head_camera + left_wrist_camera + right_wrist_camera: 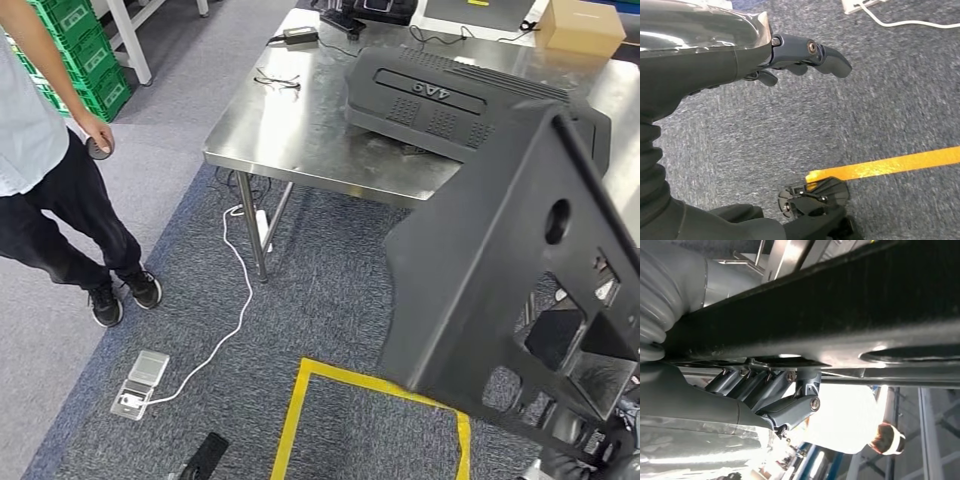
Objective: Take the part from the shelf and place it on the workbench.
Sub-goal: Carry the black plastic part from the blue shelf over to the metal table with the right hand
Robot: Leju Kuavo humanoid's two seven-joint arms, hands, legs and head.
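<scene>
Part: large black plastic panel point(498, 270) with round and square cut-outs, tilted in the air at the right of the head view, below and in front of the surface's near edge, not touching it.
Right hand: point(764, 390) curled tight against the underside of the part's edge in the right wrist view, dark fingers point(734, 382) pressed up under it, thumb point(791, 412) bent just below; holding the part.
Left hand: point(791, 57) hanging over the floor in the left wrist view, fingers stretched out and a little apart, nothing in it.
Surface: bare stainless steel workbench point(317, 130) on metal legs, across the upper middle of the head view.
On the surface: a black moulded engine cover point(445, 100) lying flat near the right; a pair of glasses point(277, 80) near the left; a black power adapter point(300, 35) with a cable at the far edge; a cardboard box point(581, 25) at the far right corner.
Floor: grey-blue carpet point(332, 280), a yellow tape outline point(302, 400) below the part, a white cable point(234, 300) running from under the surface to a floor socket point(141, 383).
Person: standing at far left point(45, 190), light shirt, dark trousers, black shoes, small dark object in one hand.
Background: green crates point(83, 50) stacked at upper left.
</scene>
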